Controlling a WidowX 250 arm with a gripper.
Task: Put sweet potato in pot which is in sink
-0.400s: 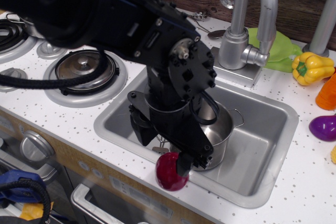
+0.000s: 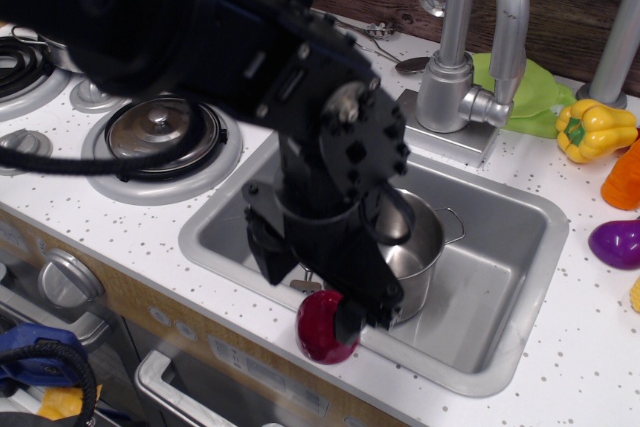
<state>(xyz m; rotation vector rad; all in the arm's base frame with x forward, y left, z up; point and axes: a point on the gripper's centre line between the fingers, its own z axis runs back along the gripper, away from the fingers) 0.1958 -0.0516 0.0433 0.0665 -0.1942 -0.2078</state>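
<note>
The dark red sweet potato (image 2: 318, 329) sits on the white counter strip at the front rim of the sink (image 2: 500, 277). The shiny steel pot (image 2: 425, 247) stands upright inside the sink, just behind and to the right of the sweet potato. My black gripper (image 2: 335, 315) hangs low over the sink's front edge. One finger (image 2: 352, 319) overlaps the sweet potato's right side. The jaws are open, not closed on it.
A steel lid with a knob (image 2: 160, 132) lies on the burner at left. The faucet (image 2: 470, 47) stands behind the sink, with a green cloth (image 2: 535, 97) beside it. A yellow pepper (image 2: 592, 129), an orange vegetable (image 2: 625, 177) and a purple vegetable (image 2: 615, 243) lie at the right.
The wrist has turned and shifted slightly over the sink's front edge. The sweet potato has stayed in the same spot.
</note>
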